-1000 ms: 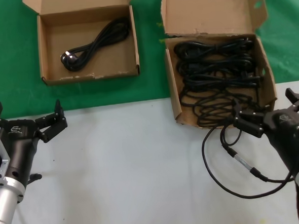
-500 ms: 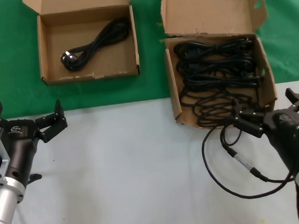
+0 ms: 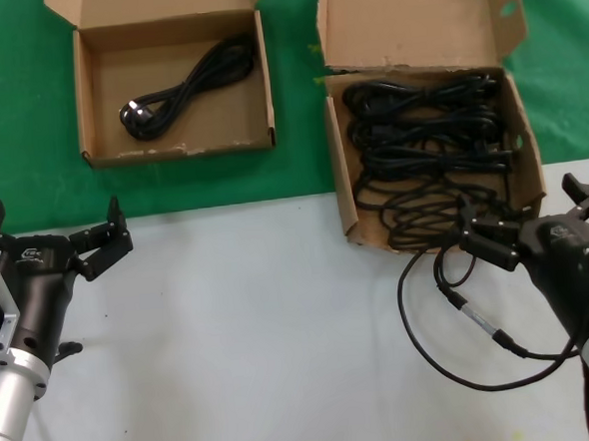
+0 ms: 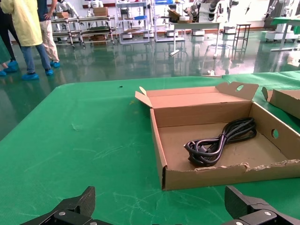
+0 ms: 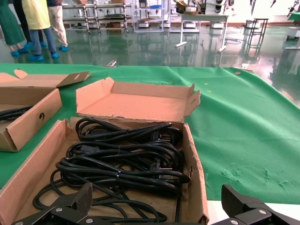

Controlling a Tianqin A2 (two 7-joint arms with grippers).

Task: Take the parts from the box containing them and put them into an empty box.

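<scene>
Nothing has moved since the earlier frames; both arms stay where they were. You have bare white table (image 3: 251,333) between the grippers, and green cloth (image 3: 18,117) beyond it. The full box (image 3: 431,162) holds black looped power cords (image 3: 424,133) at 10 o'clock from your right gripper (image 3: 530,231), whose fingers are spread at the box's near wall. The wide box (image 3: 171,83) holds one cord (image 3: 181,87) at 1 o'clock from your left gripper (image 3: 50,235), fingers apart, well short of it.
</scene>
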